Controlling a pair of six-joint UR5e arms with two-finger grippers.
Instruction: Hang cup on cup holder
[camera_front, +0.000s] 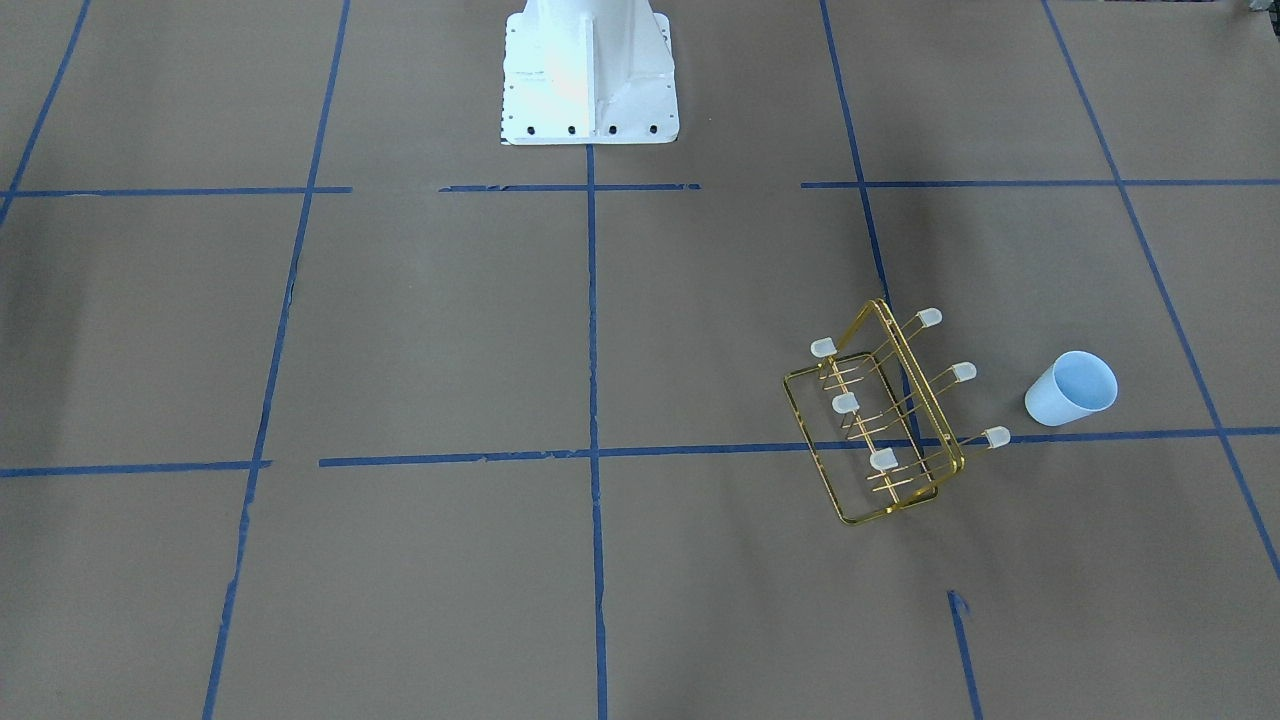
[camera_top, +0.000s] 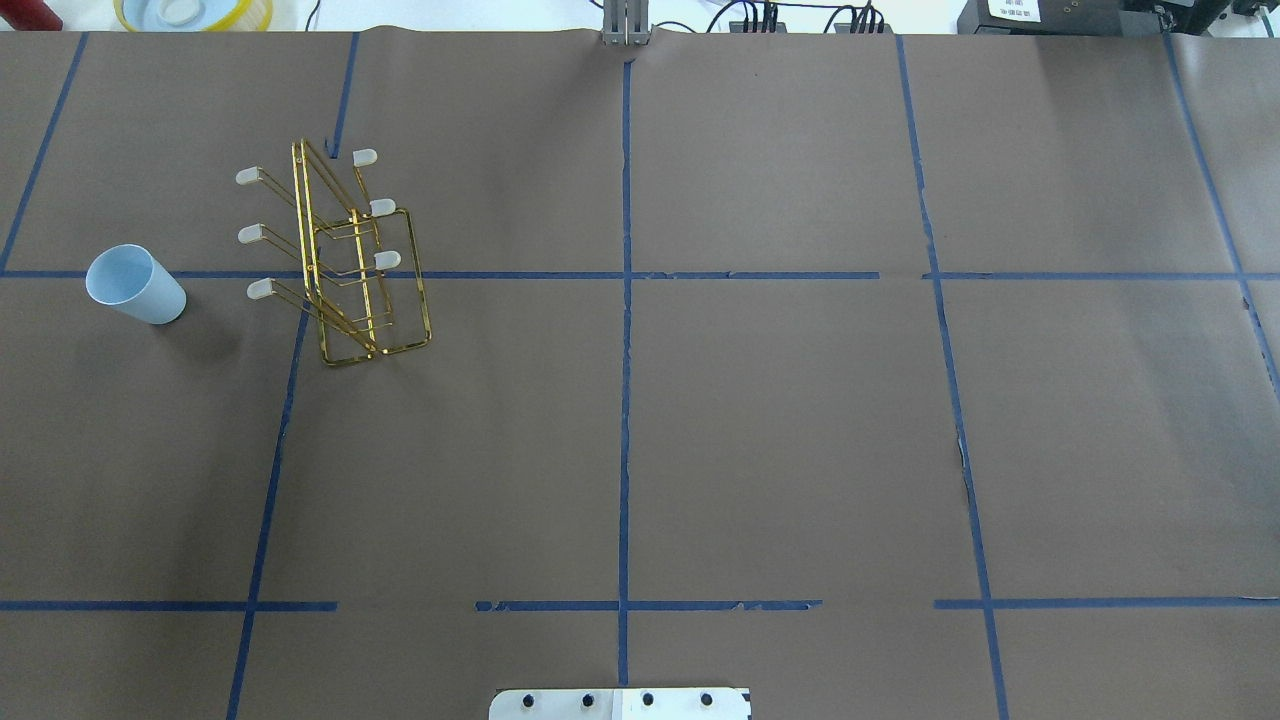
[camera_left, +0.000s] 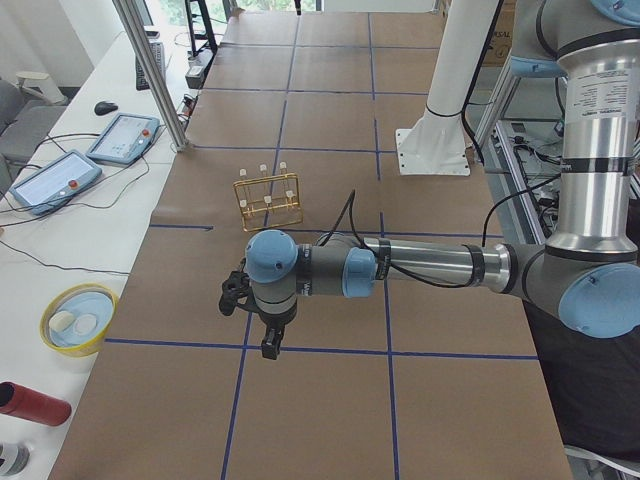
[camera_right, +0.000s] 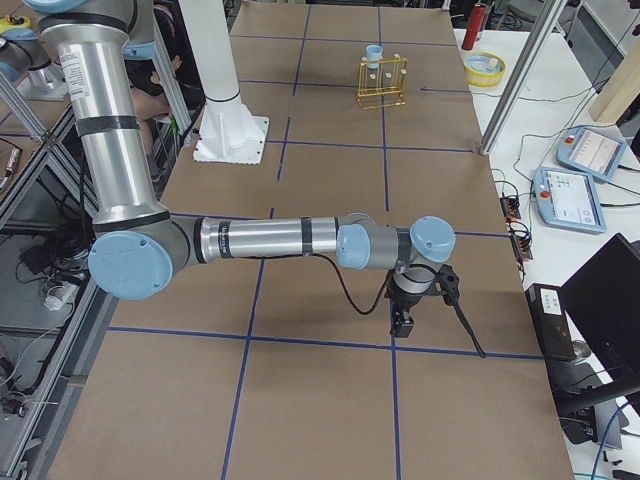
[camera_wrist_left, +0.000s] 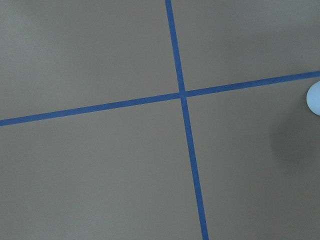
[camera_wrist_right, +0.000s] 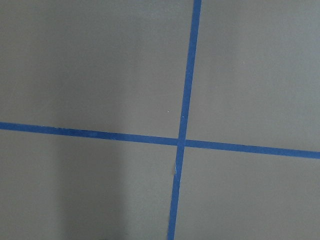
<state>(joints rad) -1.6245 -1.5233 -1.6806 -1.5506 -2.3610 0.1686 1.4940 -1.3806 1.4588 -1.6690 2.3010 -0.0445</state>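
The cup (camera_top: 135, 285), a small pale blue tumbler, stands upright on the table, mouth up, apart from the cup holder (camera_top: 345, 260) on its left. The cup holder is a gold wire rack with capped prongs. Both show in the front view, cup (camera_front: 1070, 388) and cup holder (camera_front: 880, 420). A sliver of the cup (camera_wrist_left: 315, 98) sits at the left wrist view's right edge. My left gripper (camera_left: 262, 340) hangs over the table short of the rack (camera_left: 268, 200). My right gripper (camera_right: 405, 318) hangs far from the rack (camera_right: 382, 82). I cannot tell whether either is open or shut.
The robot base (camera_front: 590, 70) stands at the table's middle edge. A yellow-rimmed bowl (camera_left: 78, 318) and a red cylinder (camera_left: 30, 403) lie on the side bench. Control tablets (camera_left: 125, 135) and a metal pole (camera_left: 150, 70) are on that side too.
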